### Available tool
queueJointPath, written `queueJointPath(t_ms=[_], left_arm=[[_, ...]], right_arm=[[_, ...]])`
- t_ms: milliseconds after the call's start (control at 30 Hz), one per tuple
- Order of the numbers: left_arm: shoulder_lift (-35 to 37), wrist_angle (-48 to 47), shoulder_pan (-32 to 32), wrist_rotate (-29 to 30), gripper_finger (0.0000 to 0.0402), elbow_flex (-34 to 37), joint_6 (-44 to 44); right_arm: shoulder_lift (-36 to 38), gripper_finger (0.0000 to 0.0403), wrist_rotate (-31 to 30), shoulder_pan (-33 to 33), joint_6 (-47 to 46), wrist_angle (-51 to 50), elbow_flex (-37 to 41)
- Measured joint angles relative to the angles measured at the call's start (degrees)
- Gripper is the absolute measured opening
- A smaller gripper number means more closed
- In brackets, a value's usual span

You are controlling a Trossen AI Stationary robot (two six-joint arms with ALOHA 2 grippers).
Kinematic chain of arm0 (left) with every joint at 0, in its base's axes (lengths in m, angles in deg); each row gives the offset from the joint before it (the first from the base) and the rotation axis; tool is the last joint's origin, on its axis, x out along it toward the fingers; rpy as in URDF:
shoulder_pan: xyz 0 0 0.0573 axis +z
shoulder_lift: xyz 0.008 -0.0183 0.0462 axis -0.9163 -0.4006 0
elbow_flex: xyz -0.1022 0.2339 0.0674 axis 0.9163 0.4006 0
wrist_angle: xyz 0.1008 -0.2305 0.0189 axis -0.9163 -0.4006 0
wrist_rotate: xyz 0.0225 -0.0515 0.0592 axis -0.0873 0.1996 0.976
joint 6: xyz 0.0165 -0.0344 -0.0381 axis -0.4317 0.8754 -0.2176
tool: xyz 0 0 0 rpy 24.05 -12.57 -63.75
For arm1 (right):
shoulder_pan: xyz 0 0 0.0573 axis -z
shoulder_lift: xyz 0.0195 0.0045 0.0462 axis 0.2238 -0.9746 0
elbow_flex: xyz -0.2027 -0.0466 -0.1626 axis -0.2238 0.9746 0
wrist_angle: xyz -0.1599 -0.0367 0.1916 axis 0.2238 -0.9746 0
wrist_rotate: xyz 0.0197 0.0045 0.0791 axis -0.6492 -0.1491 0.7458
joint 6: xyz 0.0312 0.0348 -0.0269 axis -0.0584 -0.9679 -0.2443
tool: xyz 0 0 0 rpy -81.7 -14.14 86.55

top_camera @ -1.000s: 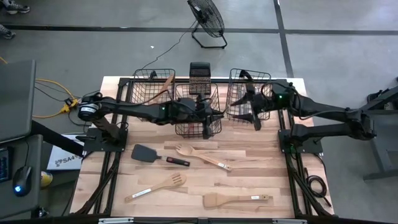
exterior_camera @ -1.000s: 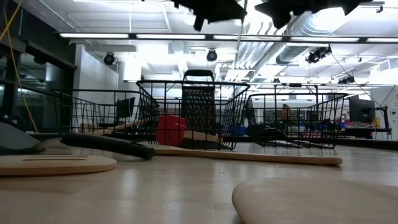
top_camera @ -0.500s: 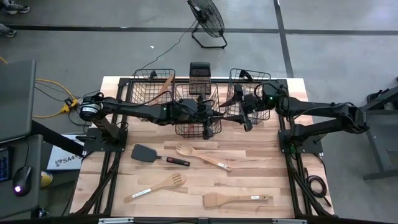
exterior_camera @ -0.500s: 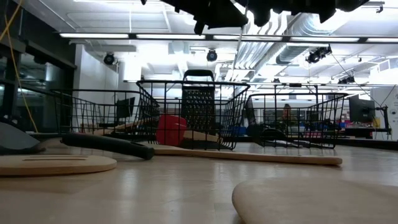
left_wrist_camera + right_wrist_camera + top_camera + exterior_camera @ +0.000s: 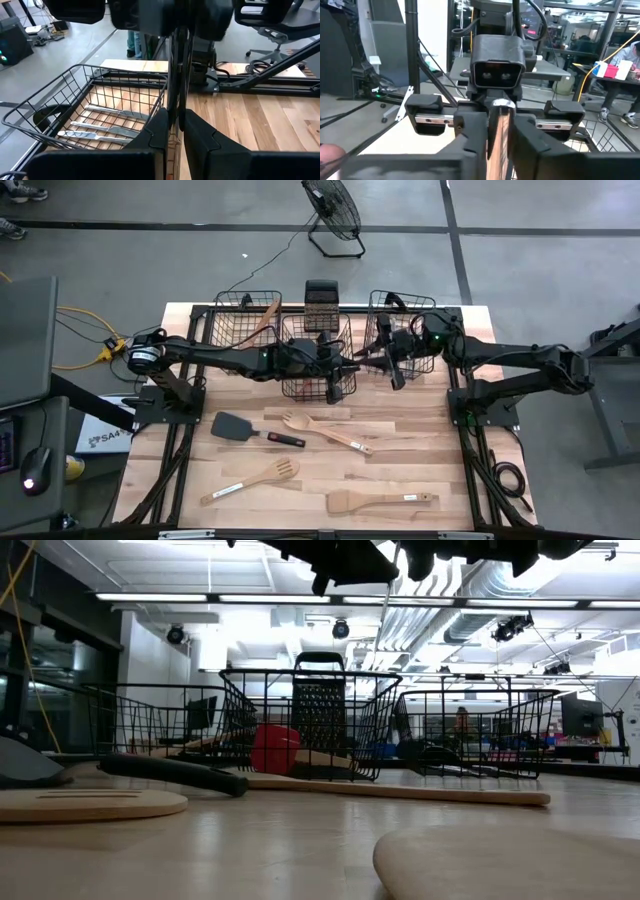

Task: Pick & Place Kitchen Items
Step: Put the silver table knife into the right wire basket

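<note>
Pale wood table (image 5: 420, 430) under bright ceiling lights; we note both arms meeting above the middle black wire basket (image 5: 318, 385). Left gripper (image 5: 175, 122) and right gripper (image 5: 499, 131) each pinch one slim utensil (image 5: 179, 70) between them. Four more utensils lie loose on the front boards, others in baskets.

Utensil (image 5: 176, 75) ends beyond tools

Wire baskets (image 5: 318, 358), floor fan (image 5: 331, 210).
</note>
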Motion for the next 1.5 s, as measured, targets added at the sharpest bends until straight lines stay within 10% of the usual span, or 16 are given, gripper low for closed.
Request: queueJointPath(t_ms=[1167, 1500], left_arm=[[0.09, 2.99, 0.02, 0.15, 0.0077, -0.02, -0.61], [0.09, 3.06, -0.02, 0.22, 0.0181, 0.0, -1.51]], right_arm=[[2.05, 0.0032, 0.17, 1.53, -2.75, -0.6, 0.0], [2.05, 0.0032, -0.26, 1.55, -2.08, -1.11, 0.0]])
